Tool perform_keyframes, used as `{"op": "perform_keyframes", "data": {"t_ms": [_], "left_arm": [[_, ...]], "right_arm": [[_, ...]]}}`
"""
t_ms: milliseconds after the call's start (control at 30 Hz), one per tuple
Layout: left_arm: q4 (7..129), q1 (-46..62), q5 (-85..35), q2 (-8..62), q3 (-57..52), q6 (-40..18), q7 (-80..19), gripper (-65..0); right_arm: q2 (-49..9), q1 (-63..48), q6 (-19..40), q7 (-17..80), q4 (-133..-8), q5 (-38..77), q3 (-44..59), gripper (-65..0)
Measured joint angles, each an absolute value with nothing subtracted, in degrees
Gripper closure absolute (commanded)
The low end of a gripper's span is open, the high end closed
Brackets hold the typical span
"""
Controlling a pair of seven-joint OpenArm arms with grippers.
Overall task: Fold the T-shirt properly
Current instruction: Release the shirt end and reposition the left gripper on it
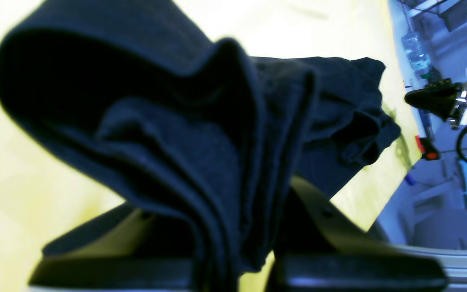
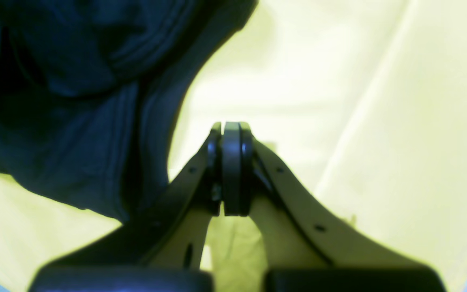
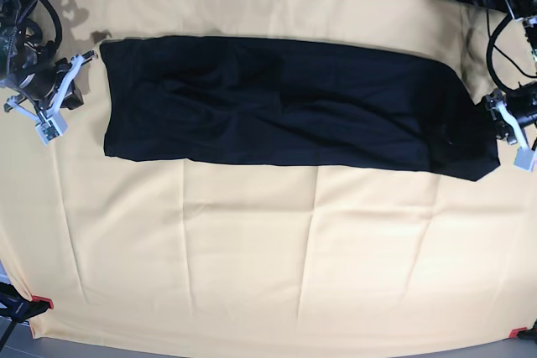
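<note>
A yellow cloth (image 3: 252, 249) covers the table, creased, with red clamps (image 3: 40, 302) at its near corners and cables beyond the far edge. The T-shirt (image 3: 285, 111) lies as a long black band across the far half, reaching almost from side edge to side edge. The left gripper (image 1: 237, 259) sits at the shirt's end, jaws closed on bunched fabric. The right gripper (image 2: 231, 170) hovers beside the other end, its pads pressed together, holding nothing.
</note>
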State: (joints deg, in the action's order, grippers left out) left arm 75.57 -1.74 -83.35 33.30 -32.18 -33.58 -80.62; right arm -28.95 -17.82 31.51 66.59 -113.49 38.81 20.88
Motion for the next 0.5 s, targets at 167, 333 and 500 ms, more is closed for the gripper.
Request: {"op": "perform_keyframes", "data": {"t_ms": [167,333,500], "left_arm": [[80.9,-1.7,-83.2,31.5,-32.2,-33.5,-80.5,0.0],[87.0,-1.7,-83.2,28.4,-31.7,-33.6,-80.6,0.0],[88.8,-1.7,-83.2,25.1,-27.5,-35.0,-80.8,0.0]], "right_arm": [[-28.0,-18.0,32.4,66.0,-113.5,38.8,20.9,0.0],[-27.2,-18.0,32.4,65.3,-113.5,38.8,20.9,0.0],[-27.3,-18.0,32.4,65.3,-113.5,38.8,20.9,0.0]]}}
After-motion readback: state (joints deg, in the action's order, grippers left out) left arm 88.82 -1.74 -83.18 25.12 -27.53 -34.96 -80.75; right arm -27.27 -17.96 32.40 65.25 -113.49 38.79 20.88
